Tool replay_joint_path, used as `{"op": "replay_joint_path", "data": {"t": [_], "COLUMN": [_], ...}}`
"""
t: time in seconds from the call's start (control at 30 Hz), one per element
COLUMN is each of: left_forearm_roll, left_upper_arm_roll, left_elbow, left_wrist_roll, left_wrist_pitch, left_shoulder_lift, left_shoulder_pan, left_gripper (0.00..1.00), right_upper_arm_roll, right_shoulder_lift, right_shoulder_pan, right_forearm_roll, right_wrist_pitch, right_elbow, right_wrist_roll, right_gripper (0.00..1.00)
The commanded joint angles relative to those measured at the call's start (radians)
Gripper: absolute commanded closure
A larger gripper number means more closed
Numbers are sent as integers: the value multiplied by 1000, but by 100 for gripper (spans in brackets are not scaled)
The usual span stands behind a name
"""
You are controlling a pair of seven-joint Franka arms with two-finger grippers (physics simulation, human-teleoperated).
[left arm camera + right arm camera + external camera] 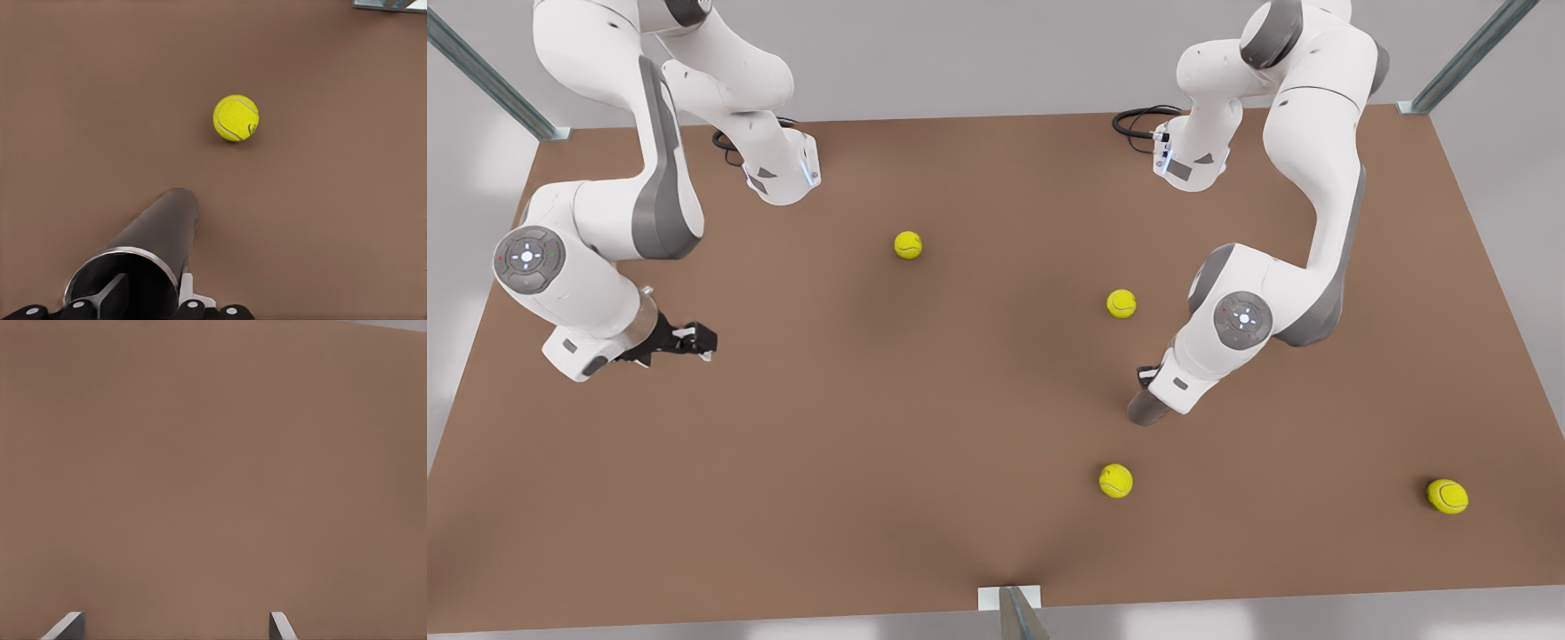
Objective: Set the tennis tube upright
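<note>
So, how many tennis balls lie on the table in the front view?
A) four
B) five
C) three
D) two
A: four balls lie apart on the table: one mid-table, one near the left gripper's arm, one below it, one at the front view's right edge.

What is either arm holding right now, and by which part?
The left end effector grips the tennis tube at its open rim, one finger inside. The right end effector is open, holding nothing.
</note>
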Motion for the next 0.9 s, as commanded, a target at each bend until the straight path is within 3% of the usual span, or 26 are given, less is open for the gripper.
{"op": "replay_joint_path", "data": {"t": [0.0,0.1,0.2,0.27,0.47,0.53,0.57,0.6,0.63,0.7,0.87], "left_forearm_roll": [10,8,-4,-2,-24,-47,-41,-30,-132,-191,-200], "left_upper_arm_roll": [0,-2,-57,-110,-141,-272,-266,-204,102,276,270], "left_elbow": [0,5,238,302,264,255,250,238,204,-116,-212], "left_wrist_roll": [0,3,9,32,143,187,180,212,302,321,322], "left_wrist_pitch": [0,-17,-393,-516,-641,-664,-681,-703,-726,-523,-493], "left_shoulder_lift": [-2,-7,-53,-95,-209,-220,-238,-272,-359,-608,-678], "left_shoulder_pan": [3,8,17,28,97,305,296,261,52,-48,-46], "left_gripper": [1,1,0,0,1,1,1,1,1,1,2], "right_upper_arm_roll": [0,0,0,2,9,9,11,11,11,11,11], "right_shoulder_lift": [0,-8,-26,-25,-22,-14,-13,-13,-13,-11,-2], "right_shoulder_pan": [-1,-7,-1,-1,4,6,7,7,6,6,6], "right_forearm_roll": [0,0,0,2,3,2,2,3,3,2,2], "right_wrist_pitch": [-1,0,-17,-17,-32,-31,-31,-29,-29,-23,-15], "right_elbow": [0,2,2,2,2,0,-2,-2,-3,-3,-3], "right_wrist_roll": [0,-2,-8,-6,-3,-3,-2,0,0,0,-2], "right_gripper": [0,0,0,0,0,0,0,0,0,0,0]}}
